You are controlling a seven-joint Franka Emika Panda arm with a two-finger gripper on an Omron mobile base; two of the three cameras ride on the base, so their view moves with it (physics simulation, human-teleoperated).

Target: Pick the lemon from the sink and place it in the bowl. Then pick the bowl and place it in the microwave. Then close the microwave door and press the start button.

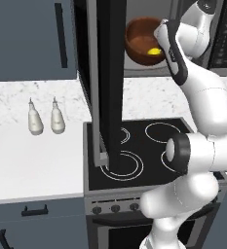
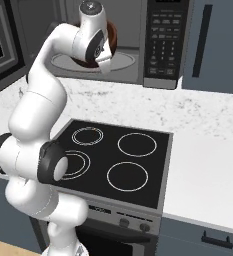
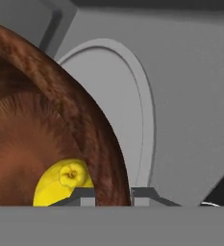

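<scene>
My gripper (image 3: 112, 194) is shut on the rim of the reddish-brown bowl (image 3: 36, 134), with one fingertip inside the wall and one outside. The yellow lemon (image 3: 63, 185) lies in the bowl's bottom. In the left base view the bowl (image 1: 141, 39) hangs tilted at the mouth of the open microwave, with the lemon (image 1: 155, 51) in it and the hand beside it. The grey round turntable (image 3: 108, 96) lies just beyond the rim. The microwave door (image 1: 110, 73) stands swung out, edge-on to the left base view. The bowl (image 2: 112, 37) peeks from behind the hand. The sink is out of view.
Below the microwave (image 2: 138, 70) a black stove (image 2: 118, 160) with several ring burners sits in the white marble counter (image 1: 32, 160). The keypad (image 2: 163, 35) runs down the microwave's right side. Two white bottles (image 1: 35, 119) stand at the left of the counter.
</scene>
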